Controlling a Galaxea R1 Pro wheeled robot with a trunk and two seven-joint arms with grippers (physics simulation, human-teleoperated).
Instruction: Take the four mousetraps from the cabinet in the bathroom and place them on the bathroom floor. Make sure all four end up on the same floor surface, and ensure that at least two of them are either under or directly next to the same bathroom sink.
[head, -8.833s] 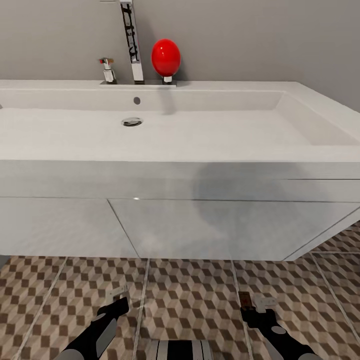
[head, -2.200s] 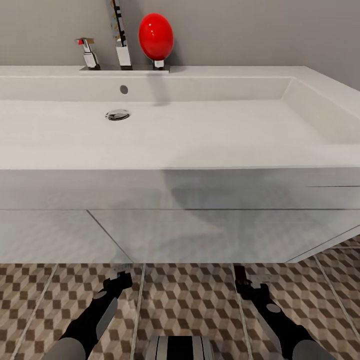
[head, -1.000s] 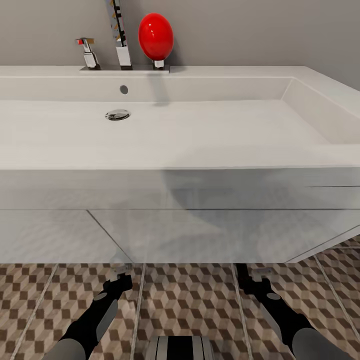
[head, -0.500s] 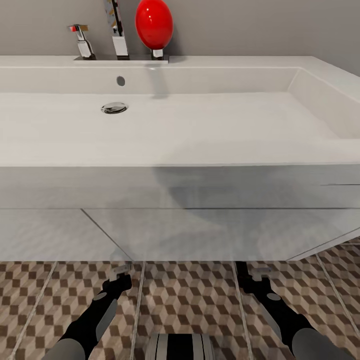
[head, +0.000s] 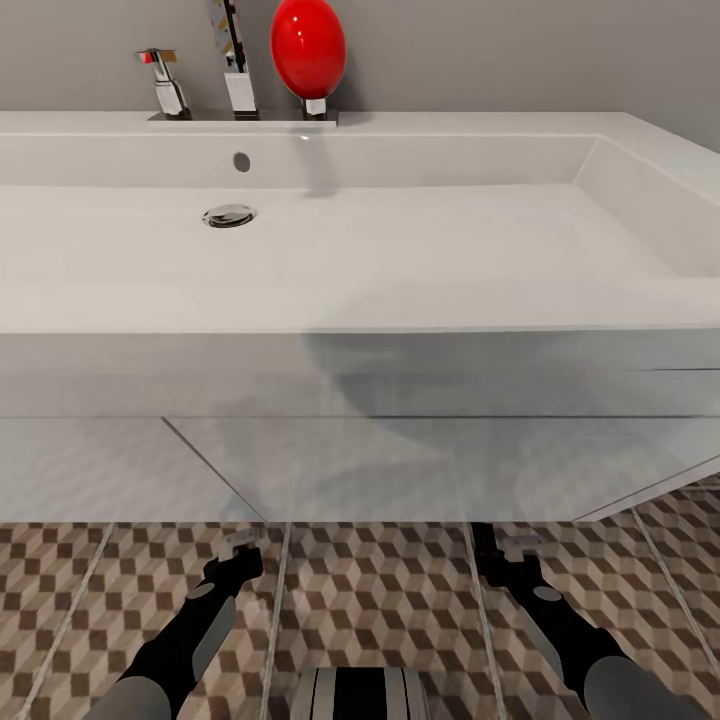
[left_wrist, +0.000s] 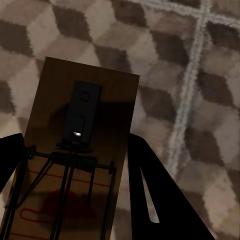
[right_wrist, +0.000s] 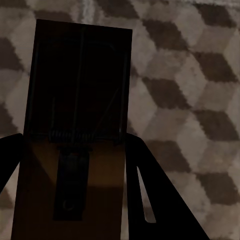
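Observation:
Both wrist views look down at a tan-brown mousetrap held just above the cube-patterned bathroom floor (head: 380, 600). My left gripper (left_wrist: 75, 145) is shut on a mousetrap (left_wrist: 85, 115) with dark wire and a red mark. My right gripper (right_wrist: 75, 140) is shut on a second, shadowed mousetrap (right_wrist: 80, 90). In the head view the left gripper (head: 240, 545) and right gripper (head: 510, 548) hang low at the bottom edge of the unit under the wide white sink (head: 400, 320). A dark strip of the right mousetrap (head: 486, 545) shows beside the fingers. The cabinet is in view.
The white drawer unit (head: 400, 460) stands close in front, over the arms. A chrome faucet (head: 235, 60) and a red egg-shaped object (head: 308, 48) sit on the sink's back ledge, by a grey wall. My base (head: 360, 695) shows at the bottom edge.
The head view has drawn closer to the sink, and both grippers have reached forward to the unit's lower edge. Over the last half second nothing has moved.

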